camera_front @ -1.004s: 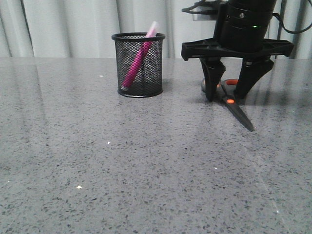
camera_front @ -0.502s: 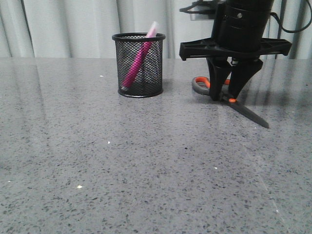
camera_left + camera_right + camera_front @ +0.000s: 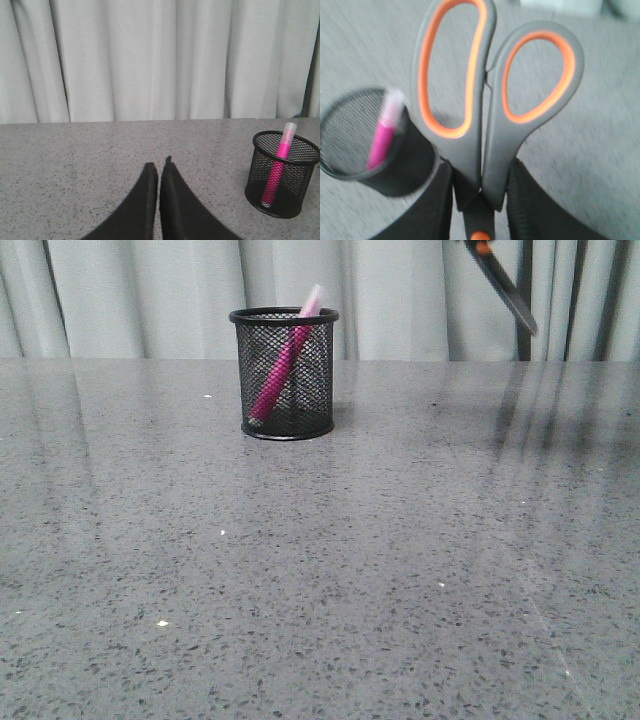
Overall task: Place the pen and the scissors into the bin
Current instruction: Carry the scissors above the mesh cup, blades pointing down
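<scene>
Now the grey-handled, orange-lined scissors (image 3: pixel 485 100), off the speckled grey table (image 3: pixel 320 570) and clamped in the right gripper (image 3: pixel 479 200), hang high at two o'clock of the black mesh bin (image 3: pixel 285 372) holding the magenta pen (image 3: pixel 283 360); the left gripper (image 3: pixel 159 172) is pinched empty.

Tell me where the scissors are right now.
The scissors are off the table, clamped in the right gripper; in the front view their blade tip shows at top right, above and right of the bin.
</scene>
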You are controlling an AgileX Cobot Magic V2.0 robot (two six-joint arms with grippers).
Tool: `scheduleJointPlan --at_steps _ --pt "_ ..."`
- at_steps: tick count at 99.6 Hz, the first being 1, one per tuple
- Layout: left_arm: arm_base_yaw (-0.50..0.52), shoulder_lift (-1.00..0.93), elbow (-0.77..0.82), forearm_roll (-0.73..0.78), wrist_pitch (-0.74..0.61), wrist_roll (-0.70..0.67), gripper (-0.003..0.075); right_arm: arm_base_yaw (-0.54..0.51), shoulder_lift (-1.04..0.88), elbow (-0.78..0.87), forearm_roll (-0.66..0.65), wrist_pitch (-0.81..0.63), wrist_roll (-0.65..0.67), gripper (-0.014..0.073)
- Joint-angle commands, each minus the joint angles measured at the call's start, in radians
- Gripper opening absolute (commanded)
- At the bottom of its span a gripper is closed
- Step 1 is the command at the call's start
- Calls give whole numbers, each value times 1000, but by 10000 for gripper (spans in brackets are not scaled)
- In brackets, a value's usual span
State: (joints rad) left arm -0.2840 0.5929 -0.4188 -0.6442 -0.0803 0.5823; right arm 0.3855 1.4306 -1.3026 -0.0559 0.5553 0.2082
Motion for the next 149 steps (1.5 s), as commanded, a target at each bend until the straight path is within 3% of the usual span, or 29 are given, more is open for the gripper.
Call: scheduleJointPlan --at_steps 1,23,44,71,101,149 --pt "2 -1 -29 -4 -62 -8 -22 -3 -77 32 22 -249 -3 -76" --pt "2 -1 -29 -4 -62 -8 -22 -1 -51 89 128 -538 -3 -76" --pt "2 -1 -29 -4 -62 -8 -22 65 23 89 125 -744 -3 -76" --pt "2 -1 -29 -4 -63 -8 -22 114 138 89 27 -1104 -3 -76" --pt "2 -1 -29 -4 -63 -8 -22 114 204 91 27 -1171 -3 -76" --pt "2 -1 -29 -4 -63 -8 -22 114 232 284 27 -1457 -3 -76"
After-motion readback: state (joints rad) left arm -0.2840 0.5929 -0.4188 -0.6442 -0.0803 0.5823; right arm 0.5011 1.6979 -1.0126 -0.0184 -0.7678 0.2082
